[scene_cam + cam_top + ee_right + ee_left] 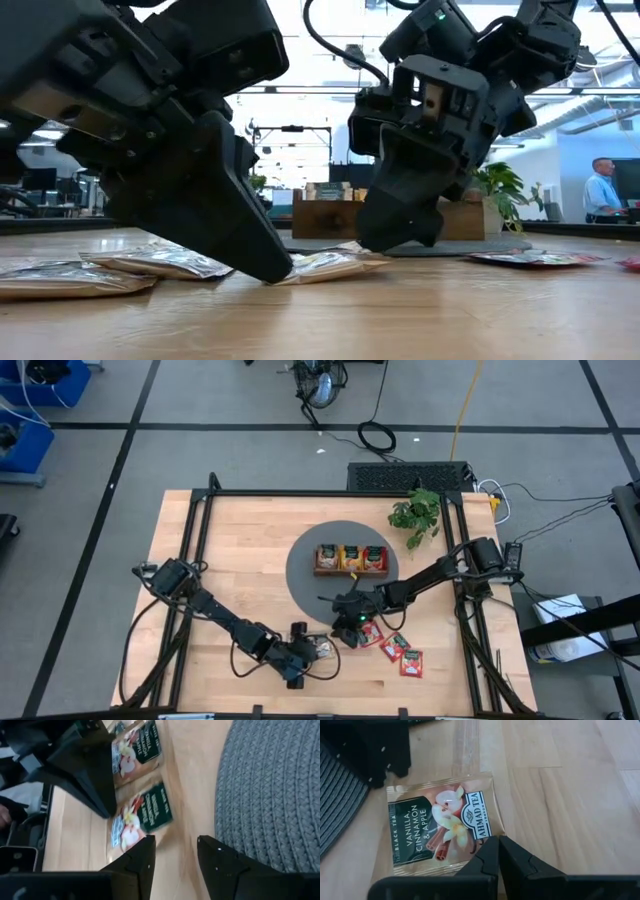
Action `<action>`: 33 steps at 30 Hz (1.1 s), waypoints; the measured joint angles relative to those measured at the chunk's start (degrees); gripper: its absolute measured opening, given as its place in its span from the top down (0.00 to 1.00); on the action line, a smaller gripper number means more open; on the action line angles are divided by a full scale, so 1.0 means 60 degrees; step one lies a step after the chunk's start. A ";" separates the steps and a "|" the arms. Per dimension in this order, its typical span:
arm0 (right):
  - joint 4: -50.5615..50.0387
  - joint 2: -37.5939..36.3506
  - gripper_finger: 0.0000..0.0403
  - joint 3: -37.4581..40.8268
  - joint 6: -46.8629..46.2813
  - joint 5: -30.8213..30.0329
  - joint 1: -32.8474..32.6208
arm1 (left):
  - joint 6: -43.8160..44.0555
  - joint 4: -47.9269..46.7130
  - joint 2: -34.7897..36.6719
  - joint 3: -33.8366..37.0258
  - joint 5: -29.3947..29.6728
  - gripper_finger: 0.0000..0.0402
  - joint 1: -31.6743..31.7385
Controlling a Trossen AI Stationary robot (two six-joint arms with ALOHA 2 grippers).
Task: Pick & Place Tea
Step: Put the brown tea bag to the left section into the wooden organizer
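Green-and-tan Ahmad vanilla, cinnamon and apple tea sachet (pixel 440 827) flat on the wooden desk (pixel 230 560), near its front edge, just ahead of the left tool (pixel 498 851), whose two dark fingers are pressed together with nothing between them, tips down at the sachet's edge. Second sachet of the same kind (pixel 142 815) lying just beside the first, in front of the right tool (pixel 175 851), jaws standing apart with bare wood between them, nothing held, hovering at the rim of the round grey woven mat (pixel 270 785). In the low view, both tools low over the desk, the left one's closed tip touching down by a crinkled sachet, the right one's body just behind. Several red sachets (pixel 395 648) scattered on the wood right of the right tool, near the front right corner, flat and close together; two more foil sachets visible at the low view's left side. Brown wooden three-compartment tray (pixel 351 559) on the mat's far half, packets standing in all three compartments, well apart from both tools. Green leafy plant (pixel 417 513) near the desk's back right, just beyond the mat. Person in a blue shirt (pixel 602 190) far off in the room behind.
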State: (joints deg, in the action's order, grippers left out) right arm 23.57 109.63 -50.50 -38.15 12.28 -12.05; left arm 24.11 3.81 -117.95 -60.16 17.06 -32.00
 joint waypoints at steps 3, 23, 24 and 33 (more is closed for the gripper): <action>0.0129 0.0020 0.66 0.0004 0.0008 -0.0207 0.0000 | 0.0001 0.0109 -0.0058 -0.0004 0.0098 0.95 0.0065; -0.0156 0.0041 0.73 0.0025 0.0586 -0.0322 -0.0654 | 0.0060 0.0652 -0.0291 -0.0012 0.0069 0.95 0.0359; -0.0050 0.0045 0.75 0.0031 0.0624 -0.0331 -0.0682 | 0.0060 0.0652 -0.0291 -0.0011 0.0071 0.95 0.0362; 0.0458 0.0078 0.96 0.0051 0.1050 -0.0475 -0.0771 | 0.0037 0.0740 -0.0306 -0.0011 0.0164 0.95 0.0373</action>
State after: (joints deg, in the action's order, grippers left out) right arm 26.32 110.10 -50.19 -31.85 9.43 -16.68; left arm 24.34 8.25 -119.79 -60.23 18.04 -29.76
